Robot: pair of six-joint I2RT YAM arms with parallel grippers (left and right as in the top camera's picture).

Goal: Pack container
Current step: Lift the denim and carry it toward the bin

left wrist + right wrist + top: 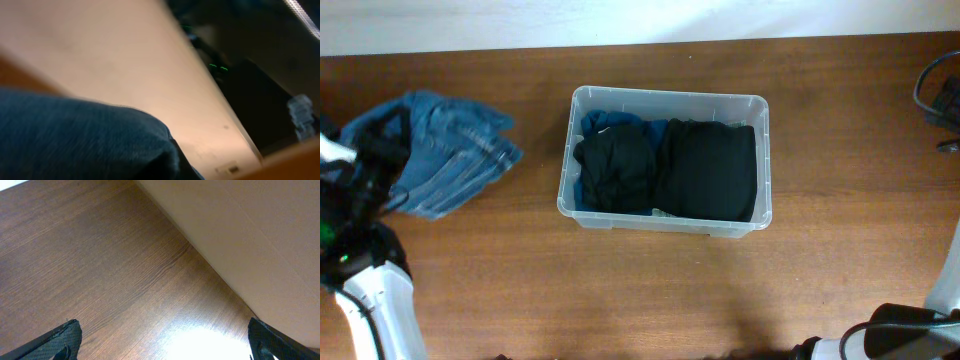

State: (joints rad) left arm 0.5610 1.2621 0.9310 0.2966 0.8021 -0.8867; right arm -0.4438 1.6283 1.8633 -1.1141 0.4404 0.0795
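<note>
The container (665,100), a clear plastic tub, stands mid-table. It holds two folded black garments (705,170) over a blue one (595,122). My left gripper holds blue jeans (455,160) up in the air to the left of it. My left gripper (375,165) is on the left part of the jeans. In the left wrist view, blurred denim (80,137) fills the jaw area and hides the fingers, so it appears shut on the jeans. My right gripper (165,345) is open and empty over bare wood. Only part of its arm (905,335) shows in the overhead view.
Black cables (938,95) lie at the table's right edge. The table's far edge meets a pale wall (260,240). Bare wood lies in front of the container.
</note>
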